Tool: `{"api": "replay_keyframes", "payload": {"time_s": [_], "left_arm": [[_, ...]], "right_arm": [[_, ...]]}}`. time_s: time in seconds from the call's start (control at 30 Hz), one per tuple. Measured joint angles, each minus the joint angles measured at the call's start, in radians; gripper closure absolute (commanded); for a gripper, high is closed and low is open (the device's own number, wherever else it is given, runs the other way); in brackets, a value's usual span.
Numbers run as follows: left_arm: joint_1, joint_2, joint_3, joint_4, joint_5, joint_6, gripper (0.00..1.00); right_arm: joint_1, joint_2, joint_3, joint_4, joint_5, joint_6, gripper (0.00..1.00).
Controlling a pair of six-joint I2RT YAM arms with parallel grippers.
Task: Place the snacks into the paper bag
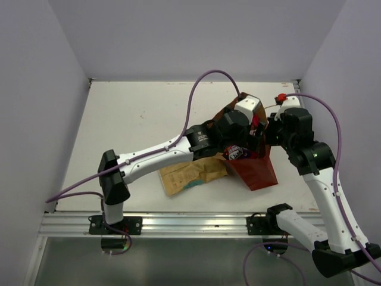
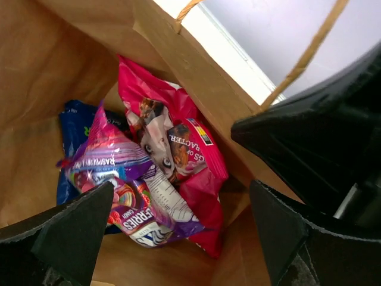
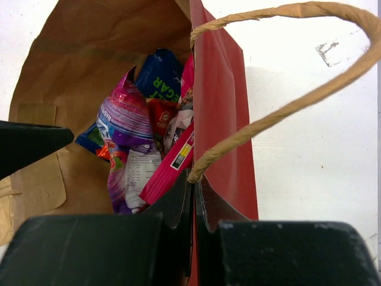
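Observation:
The red-brown paper bag [image 1: 260, 173] lies tilted on the table with its mouth toward the arms. Inside it, the right wrist view shows the purple packet [image 3: 125, 119], blue-and-white packet [image 3: 158, 71], small red-orange packet [image 3: 159, 116] and pink-and-white packet [image 3: 175, 161]. My left gripper [image 2: 178, 238] is open and empty inside the bag's mouth, just above the purple packet [image 2: 119, 173] and pink packet [image 2: 193, 149]. My right gripper [image 3: 199, 199] is shut on the bag's side wall [image 3: 220, 119] at the rim, below a string handle [image 3: 286, 107]. The tan kraft pouch [image 1: 190, 174] lies flat on the table under my left arm.
The white table [image 1: 137, 119] is boxed in by grey walls on the left, back and right. An aluminium rail [image 1: 190, 223] runs along the near edge. Purple cables [image 1: 205, 80] arch over the arms.

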Motion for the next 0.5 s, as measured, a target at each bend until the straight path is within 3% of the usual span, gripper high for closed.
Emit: {"api": "replay_keyframes", "payload": {"time_s": [0.23,0.37,0.5], "left_arm": [[-0.001,-0.142,-0.051,0.06,-0.031,0.053,0.0],[-0.007,-0.413,-0.205,0.04,-0.272,-0.013,0.0],[0.013,-0.673,-0.378,-0.101,-0.51,-0.211,0.0]], "right_arm": [[0.0,0.0,0.0,0.0,0.013,0.0,1.0],[0.0,0.0,0.0,0.0,0.014,0.0,1.0],[0.0,0.0,0.0,0.0,0.014,0.0,1.0]]}}
